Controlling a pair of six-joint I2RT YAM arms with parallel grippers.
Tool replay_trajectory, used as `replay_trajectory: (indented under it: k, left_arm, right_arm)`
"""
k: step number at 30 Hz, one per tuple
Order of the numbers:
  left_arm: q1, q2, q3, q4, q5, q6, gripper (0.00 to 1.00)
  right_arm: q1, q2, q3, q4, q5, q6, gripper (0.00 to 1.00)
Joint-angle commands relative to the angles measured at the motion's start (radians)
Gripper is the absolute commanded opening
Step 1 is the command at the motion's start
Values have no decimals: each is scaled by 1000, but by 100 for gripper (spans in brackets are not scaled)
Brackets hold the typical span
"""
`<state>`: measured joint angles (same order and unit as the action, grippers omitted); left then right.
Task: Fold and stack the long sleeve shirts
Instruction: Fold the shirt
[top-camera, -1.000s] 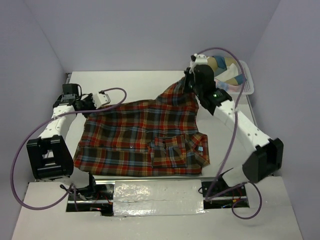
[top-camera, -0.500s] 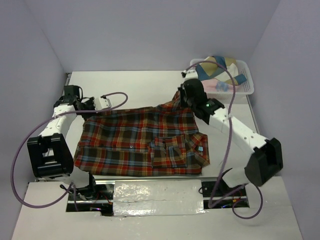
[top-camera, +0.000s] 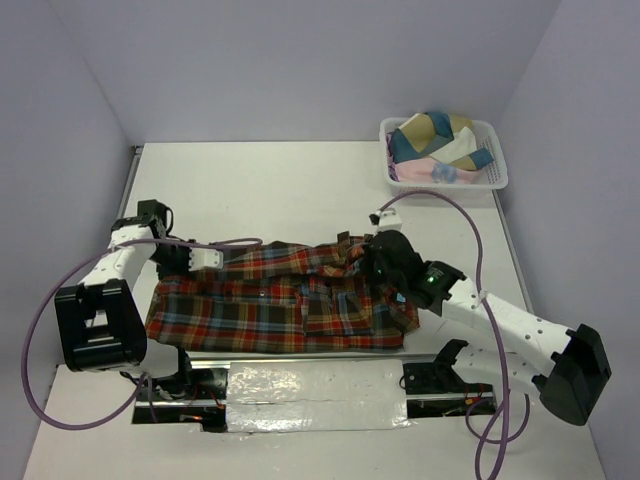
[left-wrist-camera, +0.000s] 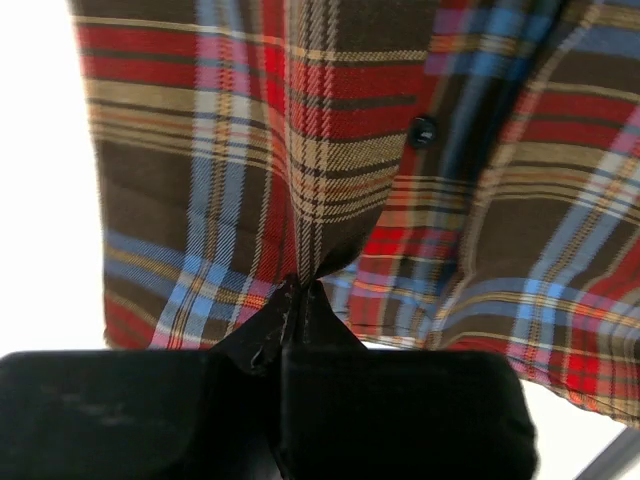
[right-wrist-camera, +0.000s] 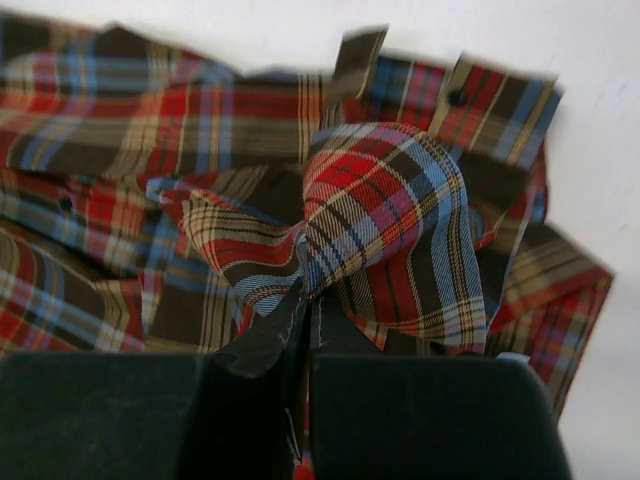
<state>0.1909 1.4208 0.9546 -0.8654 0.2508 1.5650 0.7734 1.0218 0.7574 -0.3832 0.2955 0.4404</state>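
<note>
Red-orange, brown and blue plaid flannel long sleeve shirt (top-camera: 270, 305) lies across the near part of the white table (top-camera: 270, 190), its far edge gathered up. Left gripper (left-wrist-camera: 297, 292): jaws pressed together, pinching a fold of the cloth. Right gripper (right-wrist-camera: 305, 290): likewise pinching a bunched fold. White slotted plastic basket (top-camera: 497, 180) holding coloured cloths (top-camera: 435, 135) stands at the far right corner, well apart. Purple cable (top-camera: 232, 242) crosses the shirt's far edge.

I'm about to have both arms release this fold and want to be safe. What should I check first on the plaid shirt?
1. Left gripper shut on the plaid shirt: ok.
2. Right gripper shut on the shirt: ok.
3. Cloth flat at the right grip: not ok, bunched.
4. Held edge over the near hem: not ok, short of it.
5. Basket well apart from both arms: ok.
</note>
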Motion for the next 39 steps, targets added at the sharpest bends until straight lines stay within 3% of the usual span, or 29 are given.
replay_trajectory:
  k: [1,4,8,10,11,12,13,14,15,17,21,22,23,24,26,27,28,31,35,39]
  left_arm:
    - [2,-8,-36,-21,-44,69,0]
    - [2,-11,-59,-11,-51,79,0]
    - [2,-13,-89,12,-76,93,23]
    - [2,-16,-99,25,-96,95,33]
    - [2,-14,-102,28,-102,96,48]
    - [2,-14,-100,26,-107,95,55]
    - [2,-14,-96,23,-117,92,67]
    - [2,-13,-77,5,-119,87,70]
    - [4,-11,-59,-12,-117,76,83]
    - [8,-3,49,-82,-70,2,90]
    - [111,46,294,-161,174,-164,96]
    - [128,88,335,-147,223,-295,95]
    - [139,113,392,-123,273,-375,92]
    - [145,174,409,-83,277,-505,83]
    - [145,228,432,-34,272,-621,77]
    - [145,266,426,36,260,-731,76]
    - [145,282,408,70,251,-775,78]
    - [145,325,371,155,214,-844,84]
    - [143,394,322,259,105,-882,86]
    - [143,440,293,259,116,-879,88]
  right_arm:
    - [38,-19,-52,3,-16,107,0]
    - [75,-11,-72,7,-50,119,0]
    - [83,-15,-134,17,-139,156,4]
    - [83,-28,-173,18,-185,164,26]
    - [84,-51,-187,20,-235,159,36]
    - [84,-67,-199,15,-261,156,53]
    - [84,-86,-217,9,-281,153,59]
    - [83,-135,-224,0,-304,146,69]
    - [84,-166,-225,-22,-324,141,89]
    - [81,-271,-211,-49,-332,121,100]
    - [35,-428,-159,-65,-162,129,100]
    - [-1,-440,-158,-54,-162,118,98]
    - [-111,-433,-158,-27,-180,104,71]
    - [-179,-413,-161,-17,-253,92,50]
    - [-369,-313,-159,4,-370,89,14]
    - [-419,-268,-156,13,-409,71,14]
    - [-503,-171,-153,23,-442,60,23]
    - [-552,2,-129,72,-476,14,50]
    - [-594,191,-84,154,-486,-20,60]
    - [-602,410,-34,248,-564,-26,66]
